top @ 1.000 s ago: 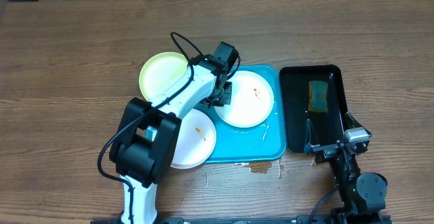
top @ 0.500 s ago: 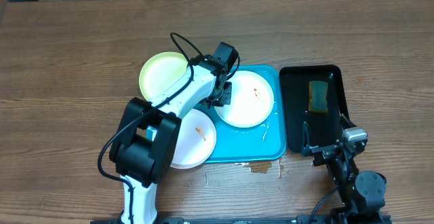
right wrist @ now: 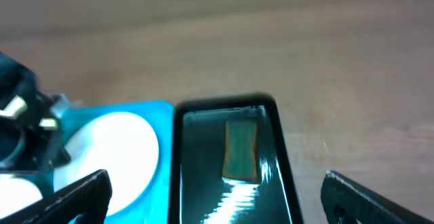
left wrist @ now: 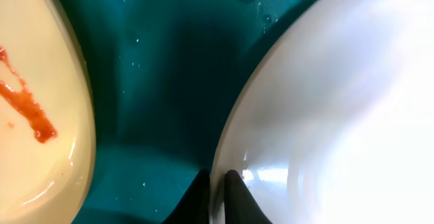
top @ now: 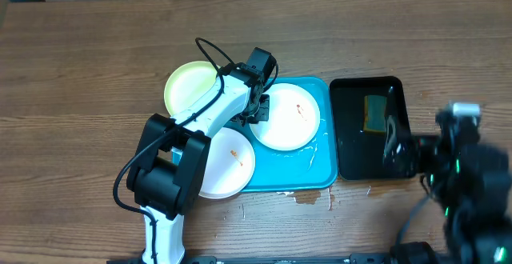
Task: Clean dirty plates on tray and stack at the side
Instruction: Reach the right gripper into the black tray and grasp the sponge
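Note:
A white plate (top: 290,118) with an orange smear lies on the cyan-blue tray (top: 320,168). My left gripper (top: 258,114) is shut on that plate's left rim; the left wrist view shows its jaws (left wrist: 218,195) pinching the white rim (left wrist: 325,108). A second white plate (top: 228,164) with an orange smear overlaps the tray's front edge; it also shows in the left wrist view (left wrist: 34,102). A pale yellow-green plate (top: 190,86) lies over the tray's back left corner. My right gripper (top: 400,146) is open and empty, raised over the black tray's front.
A narrow black tray (top: 368,124) holding water and a green-and-yellow sponge (top: 374,112) stands right of the blue tray; the right wrist view shows the sponge (right wrist: 241,149). A brown spill (top: 308,198) marks the table in front of the blue tray.
My right arm has risen from the table's front right and swung up over the black tray's front. My left gripper has stayed on the plate's rim.

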Action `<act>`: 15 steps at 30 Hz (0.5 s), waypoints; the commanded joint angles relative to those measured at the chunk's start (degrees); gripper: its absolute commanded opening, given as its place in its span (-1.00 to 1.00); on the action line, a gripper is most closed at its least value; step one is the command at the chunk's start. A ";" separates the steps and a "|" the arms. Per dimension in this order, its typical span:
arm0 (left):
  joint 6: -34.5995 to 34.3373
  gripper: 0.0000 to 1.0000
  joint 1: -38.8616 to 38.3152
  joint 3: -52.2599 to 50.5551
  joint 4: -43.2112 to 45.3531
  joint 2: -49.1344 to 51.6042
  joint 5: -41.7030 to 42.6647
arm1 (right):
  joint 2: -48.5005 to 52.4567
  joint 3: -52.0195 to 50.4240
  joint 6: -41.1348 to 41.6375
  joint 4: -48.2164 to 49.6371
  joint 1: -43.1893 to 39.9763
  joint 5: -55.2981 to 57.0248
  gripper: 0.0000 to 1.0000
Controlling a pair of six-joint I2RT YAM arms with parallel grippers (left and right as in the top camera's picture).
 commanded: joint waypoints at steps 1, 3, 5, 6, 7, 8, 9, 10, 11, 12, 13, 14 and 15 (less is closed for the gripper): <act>-0.70 -0.82 0.37 -0.59 -0.39 0.87 0.26 | 14.23 11.80 0.35 -8.39 -0.11 1.42 1.00; -0.72 -0.76 0.37 -0.59 -0.35 0.87 0.26 | 21.18 17.51 0.31 -14.75 -0.11 1.53 1.00; -0.72 -0.71 0.35 -0.59 -0.33 0.87 0.26 | 26.91 21.35 0.33 -18.49 -0.11 0.46 1.00; -0.72 -0.71 0.35 -0.59 -0.28 0.87 0.26 | 29.38 22.67 0.33 -19.56 -0.11 -0.68 1.00; -0.72 -0.71 0.35 -0.59 -0.20 0.87 0.28 | 31.45 23.34 0.33 -20.13 -0.11 -1.09 1.00; -0.72 -0.70 0.35 -0.59 -0.17 0.87 0.26 | 33.27 23.34 0.28 -19.91 -0.11 -1.01 1.00; -0.72 -0.70 0.35 -0.59 -0.17 0.87 0.26 | 35.39 23.34 0.33 -20.02 -0.13 -0.42 1.00; -0.72 -0.70 0.35 -0.59 -0.20 0.87 0.28 | 37.18 23.34 0.33 -19.98 -0.13 -0.26 1.00; -0.72 -0.70 0.35 -0.59 -0.20 0.87 0.26 | 38.91 23.34 0.35 -19.78 -0.13 -0.17 0.89; -0.72 -0.70 0.35 -0.59 -0.20 0.87 0.26 | 40.65 23.32 0.37 -19.56 -0.11 0.04 0.74; -0.72 -0.69 0.35 -0.59 -0.17 0.87 0.26 | 42.34 23.32 0.42 -19.32 -0.11 0.17 0.58; -0.72 -0.69 0.35 -0.59 -0.17 0.87 0.26 | 43.98 23.30 0.55 -18.97 -0.13 0.26 0.53; -0.72 -0.69 0.35 -0.59 -0.17 0.87 0.26 | 45.66 23.30 0.59 -18.49 -0.15 0.74 0.48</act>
